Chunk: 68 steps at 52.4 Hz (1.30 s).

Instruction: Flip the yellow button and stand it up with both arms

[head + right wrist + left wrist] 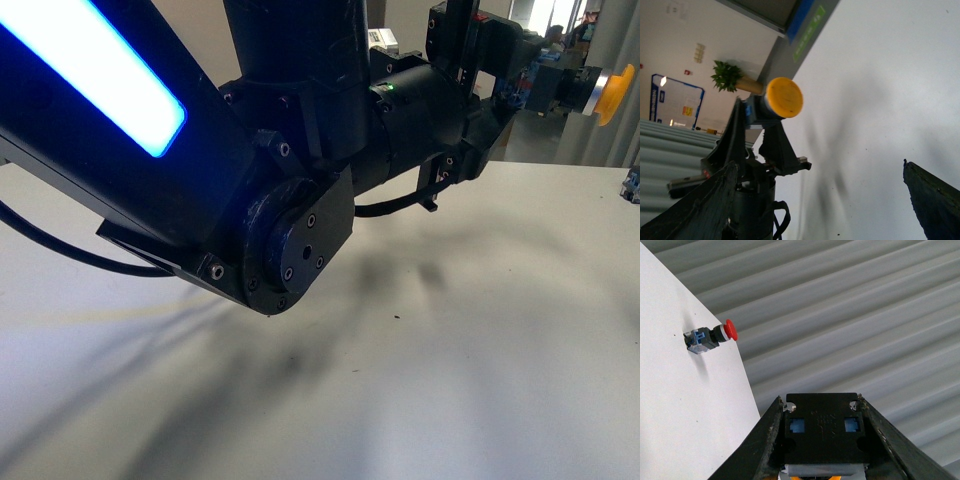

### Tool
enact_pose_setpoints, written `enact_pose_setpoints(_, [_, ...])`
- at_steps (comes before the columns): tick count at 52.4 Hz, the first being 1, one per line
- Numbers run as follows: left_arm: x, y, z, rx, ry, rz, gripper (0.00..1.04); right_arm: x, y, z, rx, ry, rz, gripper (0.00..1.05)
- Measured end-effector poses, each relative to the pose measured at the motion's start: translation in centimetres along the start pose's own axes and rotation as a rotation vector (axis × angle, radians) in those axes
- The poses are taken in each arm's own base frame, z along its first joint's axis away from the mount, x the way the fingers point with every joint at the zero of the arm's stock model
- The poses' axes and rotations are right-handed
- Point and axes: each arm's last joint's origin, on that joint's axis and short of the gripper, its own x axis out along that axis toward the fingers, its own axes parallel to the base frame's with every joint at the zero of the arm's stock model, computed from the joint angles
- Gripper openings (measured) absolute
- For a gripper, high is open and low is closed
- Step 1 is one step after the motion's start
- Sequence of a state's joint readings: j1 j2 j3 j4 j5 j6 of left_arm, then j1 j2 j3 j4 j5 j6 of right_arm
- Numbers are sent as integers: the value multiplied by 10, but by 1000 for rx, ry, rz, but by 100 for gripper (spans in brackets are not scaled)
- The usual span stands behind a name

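Yellow on its flat round cap, the small push-button switch [784, 97] is up in the air above the white table [450, 350] and does not touch it. It is turned sideways, with the cap pointing away from the black left gripper [820, 401] that holds it. In the left wrist view the two black fingers [771, 430] press on both sides of the switch's dark boxy back end, which has two small blue squares. The bulky black left arm [300, 130], with its bright blue light strip [95, 70], reaches across the front view to the far right, where the switch is. The black right gripper [815, 205] has its jaws spread wide with nothing between them, and it faces the yellow cap. A small red-capped button [710, 336] stands upright on the table, near the edge.
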<state>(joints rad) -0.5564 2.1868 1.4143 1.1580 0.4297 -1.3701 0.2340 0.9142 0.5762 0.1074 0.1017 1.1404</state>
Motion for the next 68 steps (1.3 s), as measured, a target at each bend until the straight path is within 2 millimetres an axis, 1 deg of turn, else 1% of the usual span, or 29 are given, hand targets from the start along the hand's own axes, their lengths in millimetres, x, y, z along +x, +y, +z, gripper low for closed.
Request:
enact_pose_setpoints(3, [0,0,0,0,0,0,36,10,2,-1,69,27,-59,97])
enact_pose_setpoints(8, [0,0,0,0,0,0,36,23,15,4,206,41,-146,97])
enact_pose_setpoints(14, [0,0,0,0,0,0,36,28,32,10,306,24,-155,97])
enact_pose_setpoints(17, [0,0,0,0,0,0,36,30,37,11,335,16,-157,97])
enact_pose_setpoints(28, [0,0,0,0,0,0,36,47,34,2,410,4,-188,97])
enact_pose_setpoints(34, [0,0,0,0,0,0,36,61,35,-3,431,6,-193,97])
enact_pose_setpoints(39, [0,0,0,0,0,0,36,71,37,-5,453,3,-195,97])
enact_pose_setpoints(54, [0,0,0,0,0,0,36,82,45,5,520,-24,-150,97])
enact_pose_setpoints(68, [0,0,0,0,0,0,36,89,44,9,553,-39,-151,97])
